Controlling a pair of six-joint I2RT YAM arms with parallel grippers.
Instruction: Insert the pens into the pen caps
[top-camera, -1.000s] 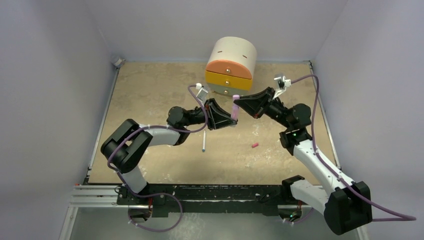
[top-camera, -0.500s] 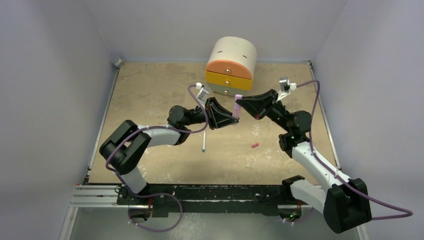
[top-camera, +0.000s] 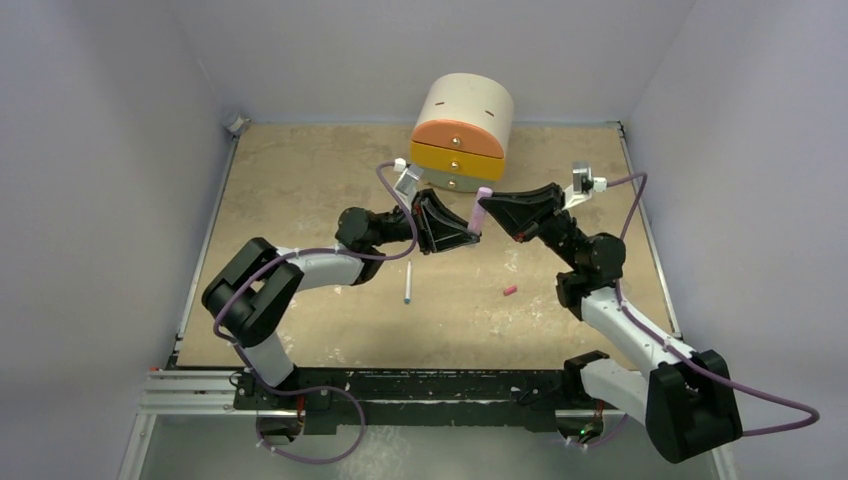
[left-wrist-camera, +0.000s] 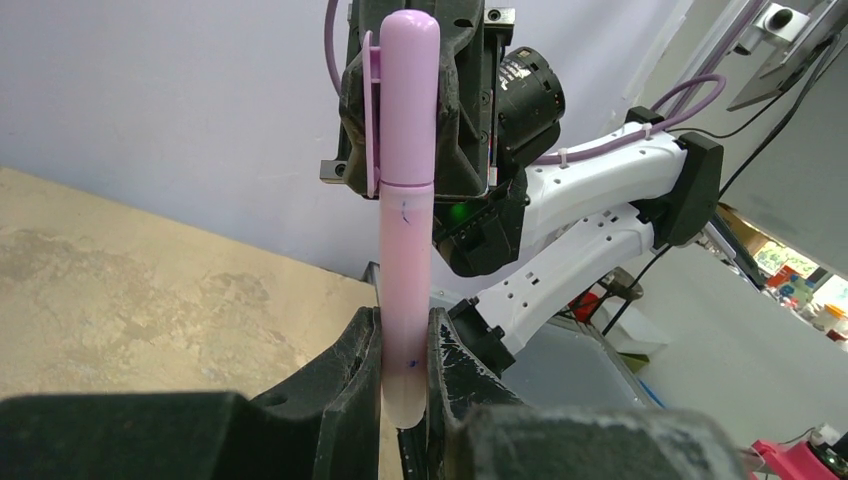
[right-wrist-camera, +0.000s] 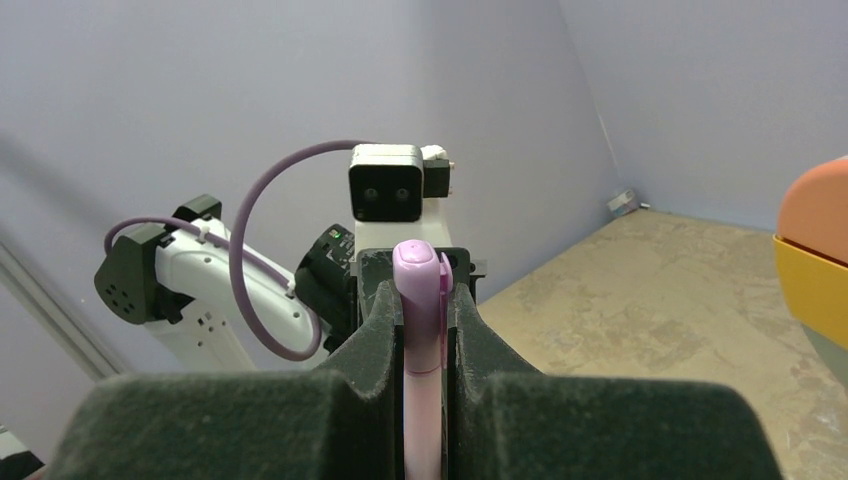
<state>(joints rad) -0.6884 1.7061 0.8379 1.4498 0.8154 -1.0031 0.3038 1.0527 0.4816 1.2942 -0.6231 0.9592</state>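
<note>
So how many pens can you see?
2. The pink pen is held in the air between the left gripper and right gripper. The white pen lies on the table. Others might be hidden in the drawer box.

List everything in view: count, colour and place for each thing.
pink pen: 1, pale pink, held in the air between the two grippers
clipped cap: 1, pink-purple, seated on that pen's far end
white pen: 1, white with a blue end, lying loose on the table near its middle
loose cap: 1, reddish-pink, lying on the table to the right of the white pen
drawer unit: 1, cream with an orange and a yellow drawer, at the table's far edge
corner object: 1, pale, far-left corner, too small to identify
table: 1, tan
left gripper: 1, black, shut on the pink pen's barrel
right gripper: 1, black, shut on the clipped cap
</note>
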